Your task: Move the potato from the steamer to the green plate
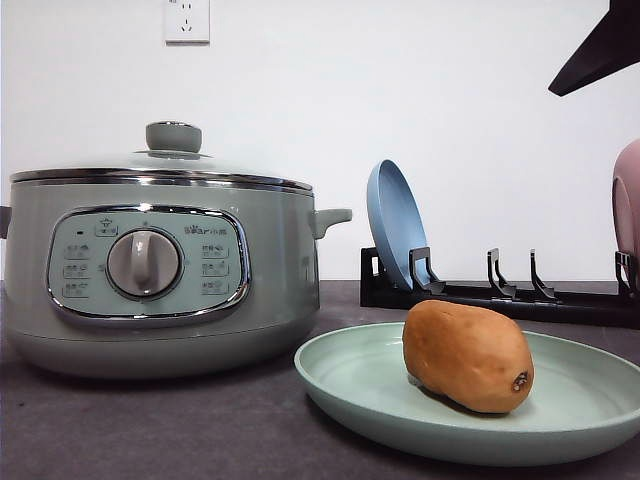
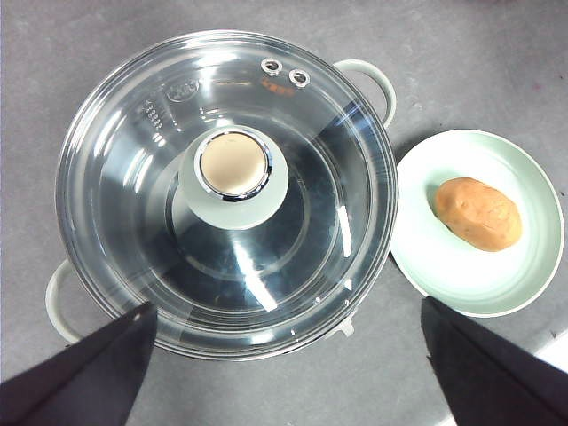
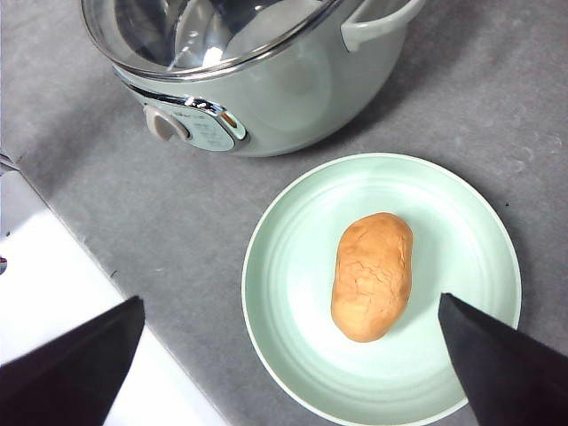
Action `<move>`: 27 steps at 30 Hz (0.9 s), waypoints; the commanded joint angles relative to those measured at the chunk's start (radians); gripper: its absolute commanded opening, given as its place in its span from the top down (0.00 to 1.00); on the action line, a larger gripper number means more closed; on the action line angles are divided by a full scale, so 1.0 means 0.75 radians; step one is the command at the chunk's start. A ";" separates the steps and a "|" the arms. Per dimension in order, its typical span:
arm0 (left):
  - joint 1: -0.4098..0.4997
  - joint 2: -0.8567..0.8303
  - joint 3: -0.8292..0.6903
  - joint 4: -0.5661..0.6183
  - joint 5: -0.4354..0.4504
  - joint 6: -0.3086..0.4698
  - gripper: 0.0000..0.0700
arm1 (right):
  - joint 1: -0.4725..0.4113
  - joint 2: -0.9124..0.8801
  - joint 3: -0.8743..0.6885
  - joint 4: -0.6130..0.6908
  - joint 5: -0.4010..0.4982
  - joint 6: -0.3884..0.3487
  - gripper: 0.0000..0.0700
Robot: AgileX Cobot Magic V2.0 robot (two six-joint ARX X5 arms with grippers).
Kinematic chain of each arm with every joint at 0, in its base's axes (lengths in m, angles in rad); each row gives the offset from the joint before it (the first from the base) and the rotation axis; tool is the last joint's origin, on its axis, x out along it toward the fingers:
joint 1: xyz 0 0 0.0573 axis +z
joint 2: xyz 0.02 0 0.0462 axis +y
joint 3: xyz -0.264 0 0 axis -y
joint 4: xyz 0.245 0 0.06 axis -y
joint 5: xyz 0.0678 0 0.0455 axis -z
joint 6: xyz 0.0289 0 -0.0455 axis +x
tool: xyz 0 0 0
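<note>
A large round pale sage-green electric steamer (image 1: 160, 270), its glass lid (image 2: 226, 191) seated and the green knob (image 2: 232, 176) centred on top, stands on the dark grey tabletop (image 1: 150, 430) just beside a wide, shallow pale mint-green plate (image 1: 590, 400). Behind them, a black dish rack (image 1: 500, 295) holds an upright blue plate (image 1: 395, 225), with a pink plate (image 1: 627, 210) at the frame's edge. An oval orange-brown potato (image 1: 468, 355) lies on its side near the middle of the green plate, a small dark spot at its near end. The left gripper (image 2: 284, 355) hangs above the lidded steamer with its dark fingers spread wide and empty; the right gripper (image 3: 293, 355) hangs over the plate, likewise wide apart, touching nothing. By the look of it, the transfer is finished: potato on plate, lid on pot. What remains appears to be only drawing both arms clear without brushing plate or lid.
</note>
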 commanded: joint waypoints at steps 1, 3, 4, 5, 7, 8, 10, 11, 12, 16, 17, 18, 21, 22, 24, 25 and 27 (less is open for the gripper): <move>-0.008 0.013 0.035 0.009 0.008 -0.018 0.16 | 0.007 0.012 0.018 0.002 -0.005 0.014 0.00; -0.007 0.013 0.035 0.009 0.008 -0.018 0.16 | 0.007 0.012 0.018 0.001 -0.005 0.015 0.00; -0.008 0.013 0.035 0.009 0.008 -0.018 0.17 | 0.007 0.012 0.018 0.000 -0.005 0.015 0.00; -0.007 0.013 0.035 0.009 0.008 -0.018 0.21 | 0.007 0.012 0.018 -0.001 -0.005 0.015 0.00; -0.007 0.013 0.035 0.009 0.008 -0.018 0.35 | 0.007 0.012 0.018 -0.002 -0.004 0.014 0.09; -0.008 0.013 0.035 0.008 0.008 -0.018 0.46 | 0.007 0.012 0.018 -0.002 -0.005 0.014 0.20; -0.008 0.013 0.035 0.009 0.008 -0.018 0.71 | 0.007 0.012 0.018 -0.002 -0.005 0.014 0.55; -0.008 0.013 0.035 0.009 0.008 -0.018 0.84 | 0.007 0.012 0.018 -0.002 -0.005 0.012 0.73; -0.008 0.013 0.035 0.009 0.008 -0.018 0.97 | 0.007 0.012 0.018 -0.001 -0.004 0.011 0.91; -0.007 0.013 0.035 0.017 0.007 -0.018 1.00 | 0.007 0.012 0.018 0.000 -0.003 0.004 1.00; -0.007 0.013 0.035 0.021 0.007 -0.018 1.00 | 0.007 0.012 0.018 0.001 -0.003 0.005 1.00; -0.007 0.013 0.035 0.025 0.008 -0.018 1.00 | 0.007 0.012 0.018 0.003 -0.003 0.007 1.00; -0.007 0.013 0.035 0.024 0.008 -0.018 1.00 | 0.007 0.012 0.018 0.010 -0.002 0.006 1.00; -0.007 0.013 0.035 0.024 0.008 -0.018 1.00 | 0.007 0.012 0.018 0.013 -0.002 0.006 1.00; -0.007 0.013 0.035 0.024 0.008 -0.018 1.00 | 0.007 0.012 0.018 0.023 -0.002 0.006 1.00; -0.007 0.013 0.035 0.024 0.007 -0.018 1.00 | 0.007 0.012 0.018 0.032 -0.002 0.006 1.00; -0.007 0.013 0.035 0.025 0.007 -0.018 1.00 | 0.007 0.012 0.018 0.045 -0.002 0.006 1.00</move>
